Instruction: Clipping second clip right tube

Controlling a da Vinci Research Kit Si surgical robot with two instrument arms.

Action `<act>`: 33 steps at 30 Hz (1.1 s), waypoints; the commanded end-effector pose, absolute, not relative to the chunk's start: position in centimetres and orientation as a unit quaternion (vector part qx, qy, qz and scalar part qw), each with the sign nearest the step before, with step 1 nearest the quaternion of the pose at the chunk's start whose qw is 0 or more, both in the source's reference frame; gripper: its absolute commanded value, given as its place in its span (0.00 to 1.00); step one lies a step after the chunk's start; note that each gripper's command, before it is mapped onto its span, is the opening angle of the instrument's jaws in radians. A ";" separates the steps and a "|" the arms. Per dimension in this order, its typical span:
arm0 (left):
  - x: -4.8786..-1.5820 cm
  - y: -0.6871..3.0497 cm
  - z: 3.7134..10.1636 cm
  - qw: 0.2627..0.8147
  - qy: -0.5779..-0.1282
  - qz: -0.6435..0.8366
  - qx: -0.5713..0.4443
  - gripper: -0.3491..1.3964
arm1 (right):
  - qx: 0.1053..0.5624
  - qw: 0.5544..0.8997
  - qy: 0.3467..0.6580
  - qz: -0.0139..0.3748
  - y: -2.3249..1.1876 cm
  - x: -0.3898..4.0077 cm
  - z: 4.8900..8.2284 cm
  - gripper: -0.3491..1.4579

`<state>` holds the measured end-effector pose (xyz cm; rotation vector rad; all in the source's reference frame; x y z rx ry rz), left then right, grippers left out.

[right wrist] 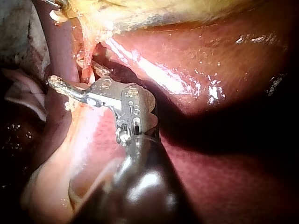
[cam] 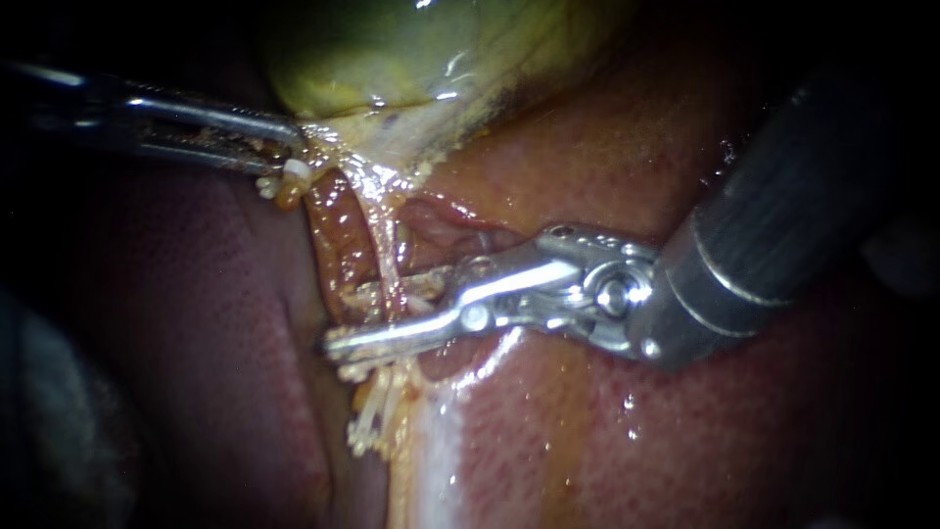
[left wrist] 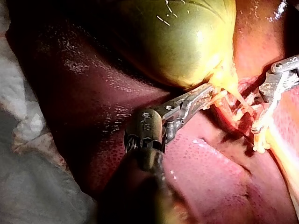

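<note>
Steel jaws of the right instrument [cam: 348, 318] stand slightly apart, one above and one below the pale right tube [cam: 389, 257], which runs down from the gallbladder [cam: 411, 59] across the liver [cam: 607, 431]. Further up, the left instrument [cam: 292, 157] has its jaws clamped on the gallbladder's neck, beside the tube's upper end.

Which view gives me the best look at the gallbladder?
The left wrist view: the gallbladder shows broadly, its rounded body tapering to its neck. The endoscope view catches only its lower end; the right wrist view shows just a yellowish edge.
</note>
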<state>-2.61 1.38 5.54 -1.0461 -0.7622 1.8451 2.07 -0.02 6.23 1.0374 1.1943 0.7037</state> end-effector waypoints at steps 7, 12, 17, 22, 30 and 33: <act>-2.61 1.38 5.54 0.429 -0.305 0.739 -0.419 0.00 | 0.479 0.636 0.527 0.297 -0.04 2.07 5.96 0.46; -2.60 1.38 5.54 0.429 -0.305 0.739 -0.419 0.00 | 0.498 0.622 0.533 0.285 -0.01 2.10 5.70 0.45; -2.59 1.38 5.54 0.429 -0.306 0.739 -0.419 0.00 | 0.508 0.616 0.533 0.279 0.01 2.11 5.52 0.44; -2.59 1.38 5.54 0.429 -0.306 0.739 -0.419 0.00 | 0.510 0.612 0.536 0.278 0.01 2.11 5.48 0.42; -2.59 1.38 5.53 0.428 -0.307 0.739 -0.419 0.00 | 0.523 0.606 0.523 0.293 0.03 2.10 5.51 0.27; -2.59 1.38 5.53 0.428 -0.307 0.739 -0.419 0.00 | 0.533 0.600 0.512 0.305 0.03 2.09 5.51 0.20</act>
